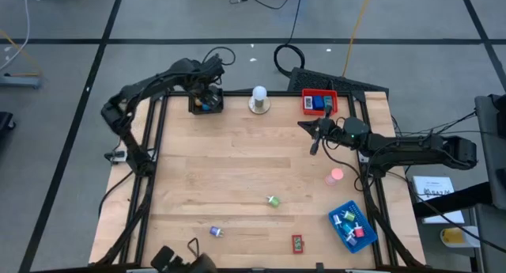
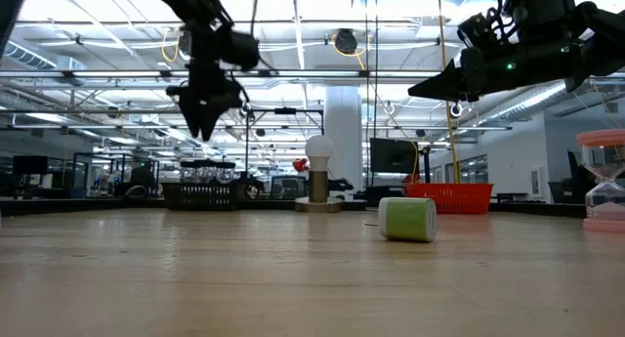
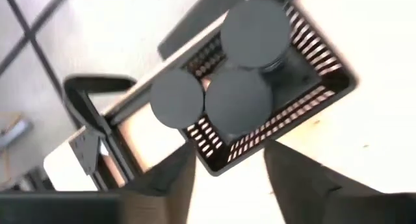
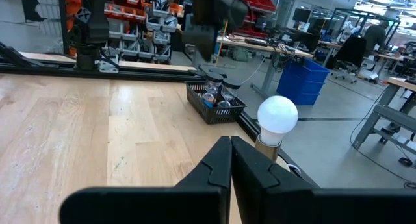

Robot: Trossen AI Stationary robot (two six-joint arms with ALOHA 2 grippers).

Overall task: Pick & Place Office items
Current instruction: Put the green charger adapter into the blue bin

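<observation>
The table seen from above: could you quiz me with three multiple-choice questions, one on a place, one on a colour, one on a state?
1. Where is the left end effector?
A. above the black tray
B. above the blue tray
C. beside the green roll

2. What colour is the tray right of the white knob?
A. black
B. red
C. yellow

3. How are the right end effector fingers?
A. spread wide
B. holding a clip
C. shut, empty

A: it hangs over that tray. B: the red tray sits there. C: the fingers meet with nothing between.
</observation>
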